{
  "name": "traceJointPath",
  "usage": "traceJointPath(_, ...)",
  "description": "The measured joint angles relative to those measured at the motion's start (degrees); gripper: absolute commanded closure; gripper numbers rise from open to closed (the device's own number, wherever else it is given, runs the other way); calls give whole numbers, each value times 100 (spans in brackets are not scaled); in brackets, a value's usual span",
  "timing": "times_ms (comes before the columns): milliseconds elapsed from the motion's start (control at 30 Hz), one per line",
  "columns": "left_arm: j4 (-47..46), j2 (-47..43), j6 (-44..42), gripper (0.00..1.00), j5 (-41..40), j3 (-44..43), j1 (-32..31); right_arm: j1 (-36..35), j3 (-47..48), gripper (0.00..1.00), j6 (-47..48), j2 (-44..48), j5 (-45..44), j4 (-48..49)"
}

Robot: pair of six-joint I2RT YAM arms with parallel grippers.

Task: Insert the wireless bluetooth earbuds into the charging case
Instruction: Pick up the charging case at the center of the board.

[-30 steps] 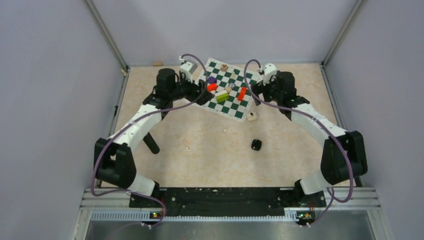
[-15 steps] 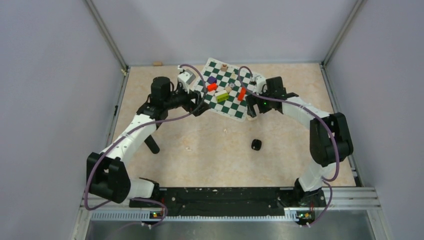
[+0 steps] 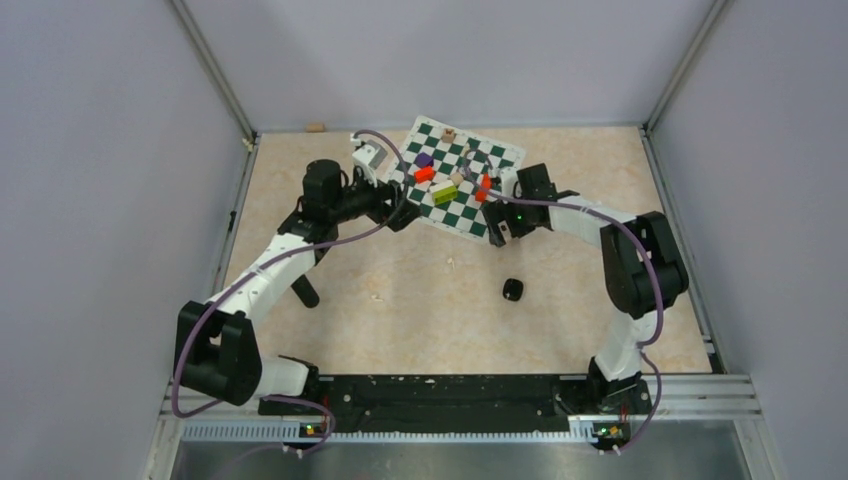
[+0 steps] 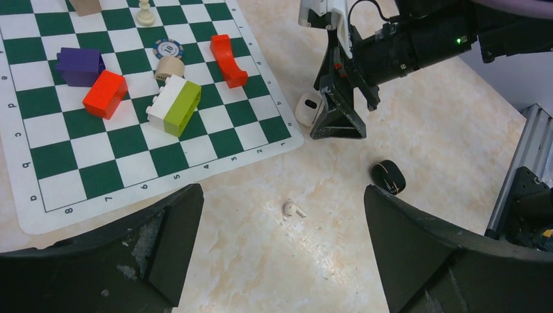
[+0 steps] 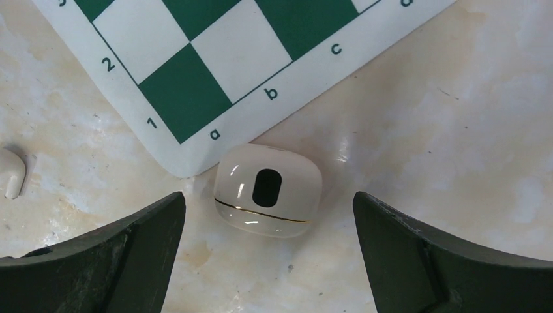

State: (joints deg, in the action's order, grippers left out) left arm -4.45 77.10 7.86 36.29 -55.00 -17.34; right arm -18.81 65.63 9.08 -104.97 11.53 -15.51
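The charging case point(image 3: 512, 290), a glossy black oval pod, lies on the beige table, apart from both grippers; it also shows in the left wrist view point(image 4: 388, 176). No black earbuds show. My right gripper point(image 3: 497, 232) is open and low over a cream rounded pod point(image 5: 268, 190) with a gold seam and a black oval, by the chessboard point(image 5: 195, 39) corner; its jaws point(image 5: 269, 254) stand apart on either side of it, not touching. My left gripper point(image 3: 405, 215) is open and empty point(image 4: 283, 254), above a small white stemmed bud point(image 4: 293, 209).
The chessboard point(image 3: 500, 155) carries a purple block point(image 4: 79, 65), red blocks point(image 4: 104, 93), a white-and-green brick point(image 4: 173, 104), a poker chip point(image 4: 167, 48) and small pieces. A second white bit point(image 3: 377, 296) lies left of centre. A dark leg point(image 3: 303, 291) stands beside the left arm.
My right arm has swung inward and lowered its gripper to the cream pod at the board corner. My left arm has shifted slightly back. The black pod has not moved.
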Motion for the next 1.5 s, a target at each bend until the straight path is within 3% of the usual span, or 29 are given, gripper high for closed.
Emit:
traceJointPath(333,-251,0,170,1,-57,136,0,-317,17,31,212,-122,-463,20)
traceJointPath(467,-310,0,214,1,-57,146,0,-317,20,53,249,-129,-551,39)
traceJointPath(533,-337,0,240,1,-57,170,0,-317,20,71,289,-129,-553,52)
traceJointPath(767,-396,98,426,1,0,192,0,-317,-63,72,643,225,-238,11)
traceJointPath(1033,-470,560,776,1,479,192,-35,-466,-1049,74,1626,2935,1060,577)
traceJointPath(1133,-498,704,883,1,695,192,-127,-710,-1248,75,2048,3536,1416,811)
traceJointPath(1367,-494,782,938,1,1298,151,-544,-1641,-1749,79,3165,3703,1456,811)
traceJointPath(1500,-433,892,922,6,1668,31,-702,-2037,-1893,80,3591,3703,1235,710)
